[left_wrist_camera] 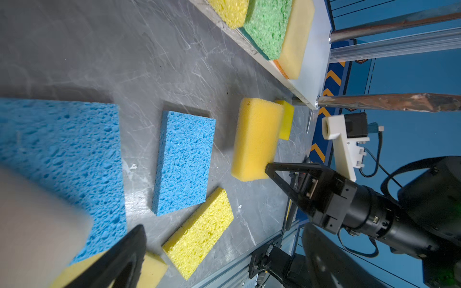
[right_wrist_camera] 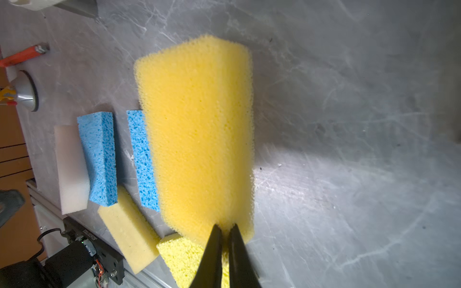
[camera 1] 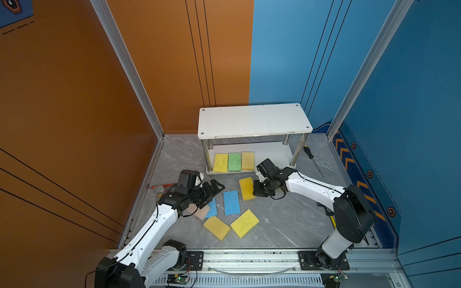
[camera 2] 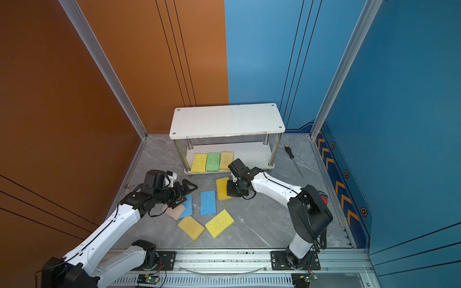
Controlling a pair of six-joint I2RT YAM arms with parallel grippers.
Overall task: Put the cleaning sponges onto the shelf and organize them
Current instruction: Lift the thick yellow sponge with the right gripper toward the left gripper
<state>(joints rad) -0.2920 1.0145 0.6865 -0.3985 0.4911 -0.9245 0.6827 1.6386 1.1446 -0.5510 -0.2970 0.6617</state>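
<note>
The shelf (camera 1: 254,121) held three sponges (camera 1: 234,162) on its lower board. Just in front of it, a yellow sponge (right_wrist_camera: 199,129) was pinched at one end by the right gripper (right_wrist_camera: 225,230) and likely needed a slow, level lift. The left gripper (camera 1: 214,193) gaped nearby.

The grey tabletop (camera 1: 287,219) bears the shelf (camera 1: 254,121), scattered sponges (camera 1: 231,202) and a screwdriver (camera 1: 309,152).

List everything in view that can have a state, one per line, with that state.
Held sponge: yellow, pinched at one edge.
Right gripper: fingers shut on it.
Left gripper: fingers open, nothing held.
Top board: bare.
Lower board: holds three sponges side by side.
Blue sponges: on table, unshelved.
Whitish sponge: on table.
Yellow pair: flat on table.
</note>
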